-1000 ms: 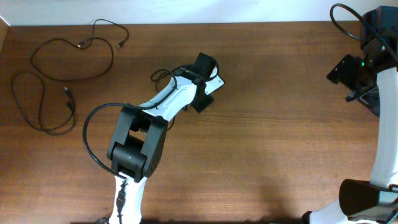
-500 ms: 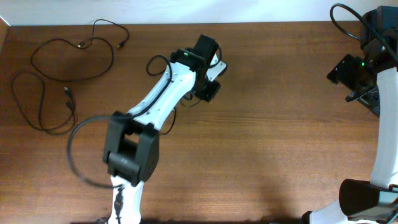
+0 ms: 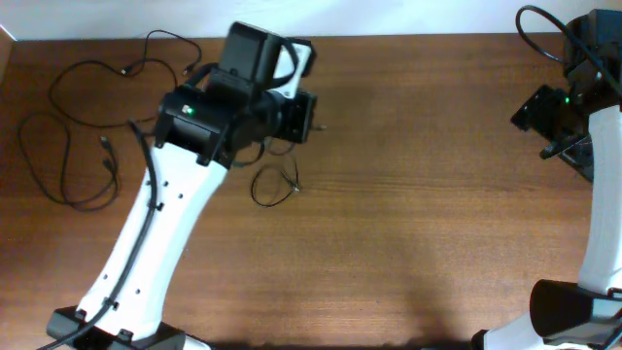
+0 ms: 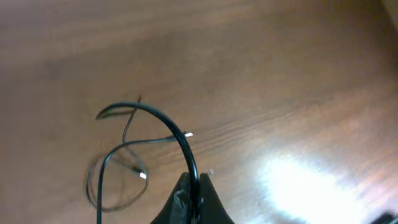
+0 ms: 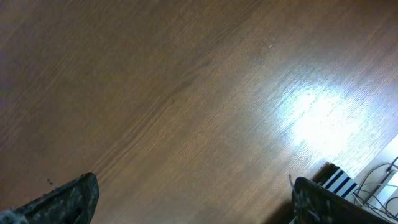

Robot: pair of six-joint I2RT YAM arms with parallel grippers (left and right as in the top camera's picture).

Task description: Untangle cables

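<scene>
My left gripper (image 4: 194,182) is shut on a thin black cable (image 4: 166,122). The cable arcs up out of the jaws and drops to a loose loop (image 4: 109,180) with small metallic plug ends lying on the table. From overhead the left gripper (image 3: 305,115) is raised near the back of the table, with that small loop (image 3: 272,185) just in front of it. Two more long black cables (image 3: 112,92) (image 3: 58,160) lie spread in open loops at the far left. My right gripper (image 5: 193,190) stands wide open over bare wood, holding nothing.
The right arm (image 3: 559,107) sits at the far right edge of the brown wooden table (image 3: 418,214). In the right wrist view a striped object (image 5: 341,182) and some wires show past the table's edge.
The left gripper has shut on the cable, and the arm has risen and swung back and left, lifting part of the cable off the table. The right arm has not moved.
</scene>
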